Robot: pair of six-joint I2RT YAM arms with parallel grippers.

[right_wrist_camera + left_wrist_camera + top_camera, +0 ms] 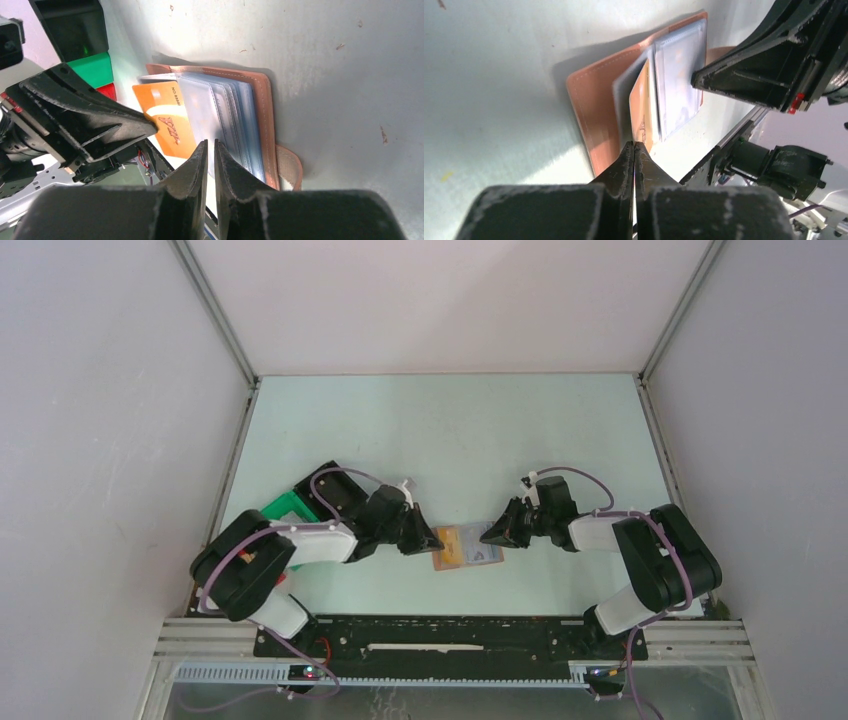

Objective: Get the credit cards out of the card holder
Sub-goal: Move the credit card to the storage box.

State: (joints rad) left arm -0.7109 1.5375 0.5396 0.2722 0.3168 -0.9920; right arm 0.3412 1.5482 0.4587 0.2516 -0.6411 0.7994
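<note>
Now the left pincer [634,147] pinches a thin orange card [165,115] by the tan leathery wallet's [262,115] glossy clear sleeves [225,115], while the right pincer [209,145] is slit-narrow, its grip unclear.

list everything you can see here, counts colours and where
card holder: 1, tan-brown, lying open on the table between the two hands
clear sleeves: several, see-through, fanned inside the holder
credit card: 1 visible, orange, partly out of a sleeve on the holder's left side
black bin: 1, black, left side of the table
green bin: 1, green, next to the black one
red bin: 1, red, next to the green one, mostly hidden
table: 1, pale green
walls: 3, white-grey, around the table
left hand: 1, black, shut on the orange card's edge
right hand: 1, black, nearly closed at the sleeves; a pinch is unclear
</note>
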